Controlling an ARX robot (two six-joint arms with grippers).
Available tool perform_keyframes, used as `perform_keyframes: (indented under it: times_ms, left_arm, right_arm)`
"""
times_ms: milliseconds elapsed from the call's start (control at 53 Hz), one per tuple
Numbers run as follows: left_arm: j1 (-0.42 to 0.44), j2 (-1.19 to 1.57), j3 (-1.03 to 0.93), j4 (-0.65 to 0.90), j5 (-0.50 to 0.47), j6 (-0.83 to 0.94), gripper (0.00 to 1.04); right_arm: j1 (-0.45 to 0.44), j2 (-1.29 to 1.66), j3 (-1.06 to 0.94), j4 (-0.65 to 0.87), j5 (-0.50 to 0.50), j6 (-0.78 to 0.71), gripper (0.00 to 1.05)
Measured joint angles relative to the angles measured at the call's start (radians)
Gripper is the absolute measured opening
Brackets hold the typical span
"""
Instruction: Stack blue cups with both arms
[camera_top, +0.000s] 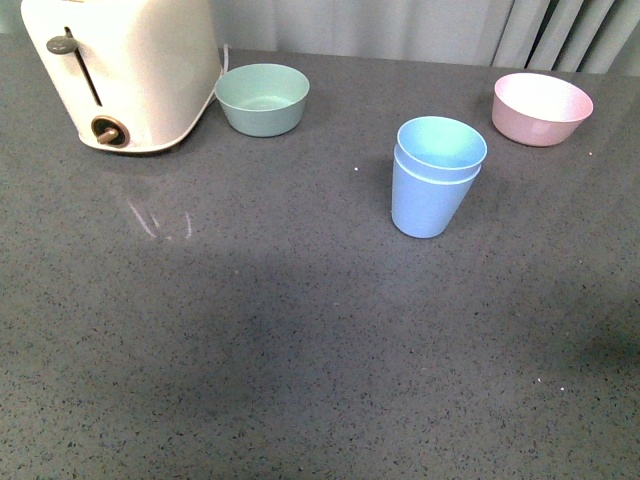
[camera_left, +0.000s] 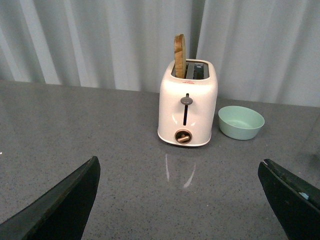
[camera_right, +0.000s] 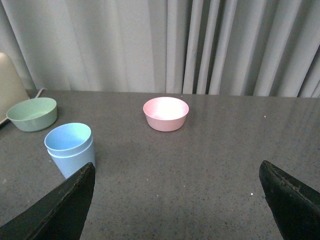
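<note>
Toaster (camera_top: 125, 70) far left on grey table (camera_top: 250, 350), slice of bread (camera_left: 179, 49) sticking up from slot. Green bowl (camera_top: 263, 98) just right of toaster. Pink bowl (camera_top: 541, 108) far right. Blue cups (camera_top: 435, 175) stacked, one inside other, upright, right of middle, near pink bowl, well apart from green bowl. Nothing around cups blocks them. Left gripper (camera_left: 185, 200) spread wide, holds nothing, faces toaster. Right gripper (camera_right: 177, 202) spread wide, holds nothing; cups just beyond one finger (camera_right: 60, 210).
</note>
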Motion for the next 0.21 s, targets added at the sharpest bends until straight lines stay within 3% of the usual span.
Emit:
perform_keyframes:
  times_ms: [208]
  left_arm:
    - [0.000, 0.000, 0.000, 0.000, 0.000, 0.000, 0.96]
  right_arm:
    - [0.000, 0.000, 0.000, 0.000, 0.000, 0.000, 0.96]
